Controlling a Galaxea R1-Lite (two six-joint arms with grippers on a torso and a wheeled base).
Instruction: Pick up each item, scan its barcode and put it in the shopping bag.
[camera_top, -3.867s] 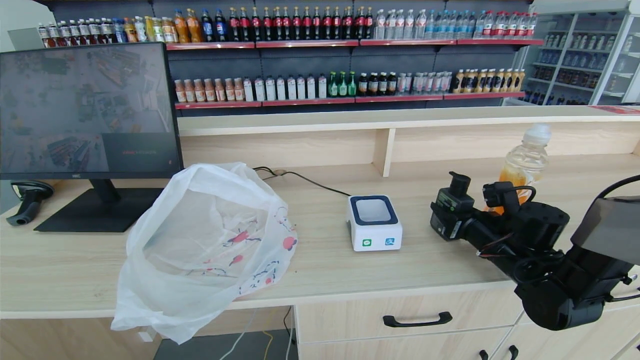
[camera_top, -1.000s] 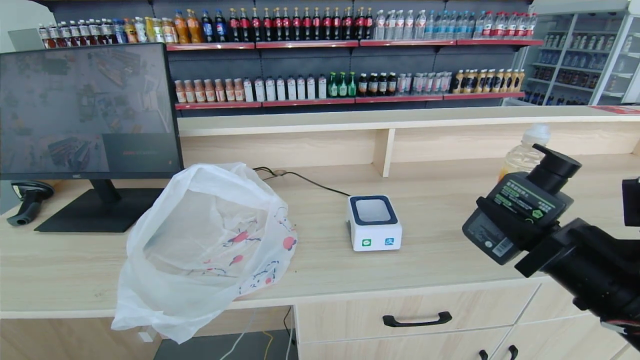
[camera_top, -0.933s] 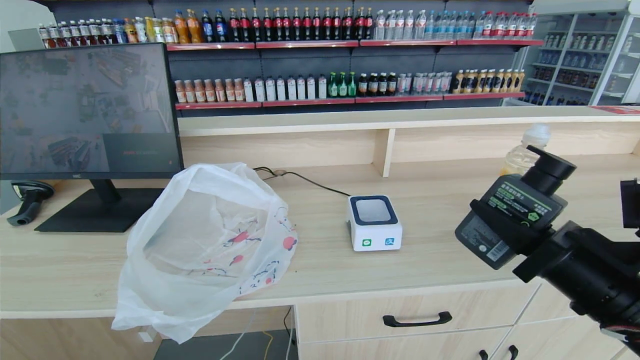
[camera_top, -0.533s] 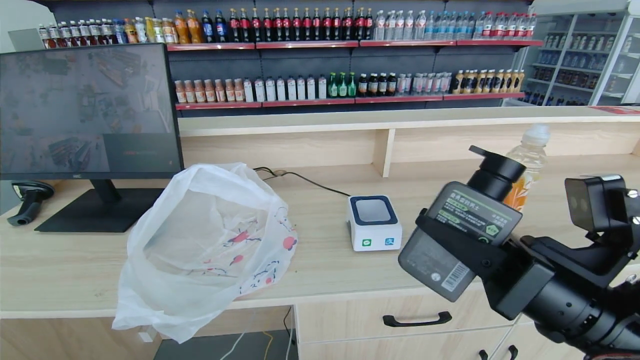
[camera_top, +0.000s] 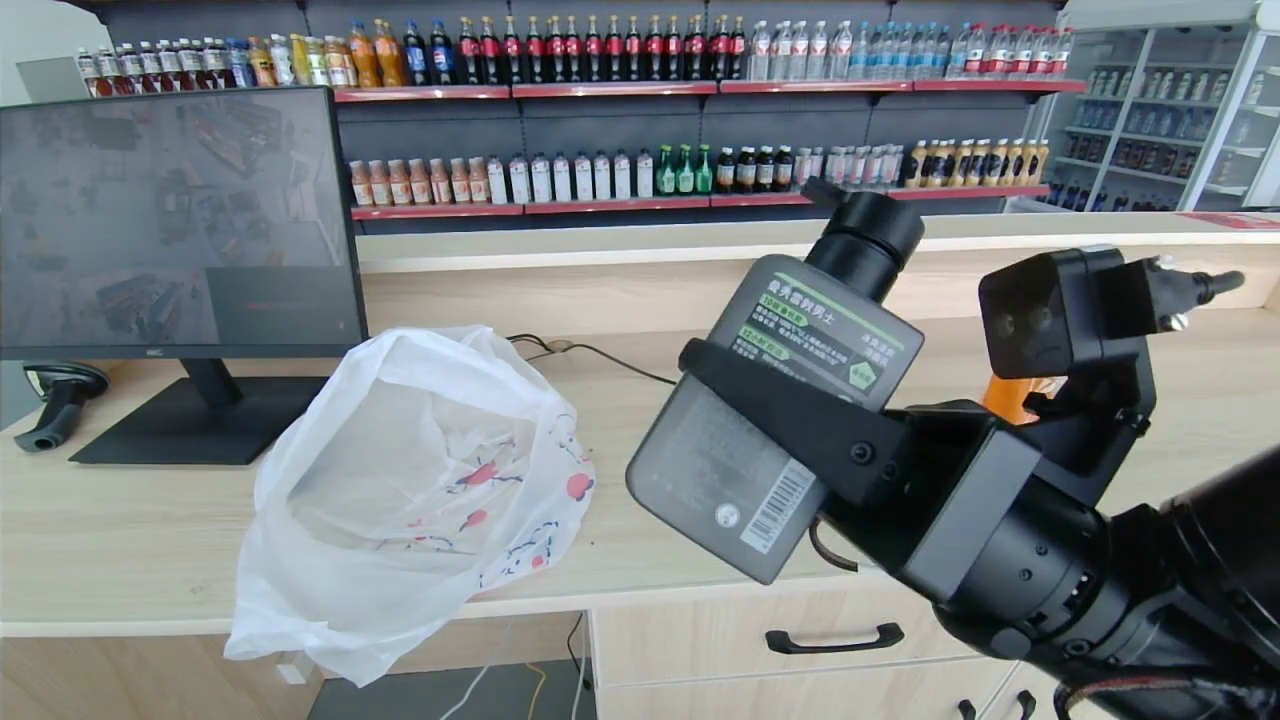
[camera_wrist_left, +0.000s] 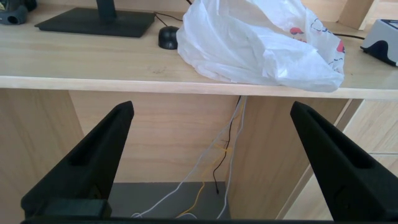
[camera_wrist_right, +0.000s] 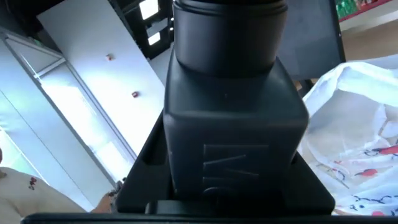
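Head view: bottle (camera_top: 700, 470) held aloft over the front edge of the counter (camera_top: 130, 540), clamped in the right fingers (camera_top: 780, 410).

The bottle is tilted, pump top (camera_top: 868, 235) toward the back edge. Its barcode (camera_top: 780, 505) faces up, away from the scanner (camera_wrist_left: 384, 38), so unless the wrist turns it over, the scan will likely miss. The fingers cross only its middle, so a quick turn could let it slip. The bag (camera_top: 420, 490) slumps over the front edge, and a dropped bottle might drag it off. The left fingers (camera_wrist_left: 118, 137) stand apart below that edge.
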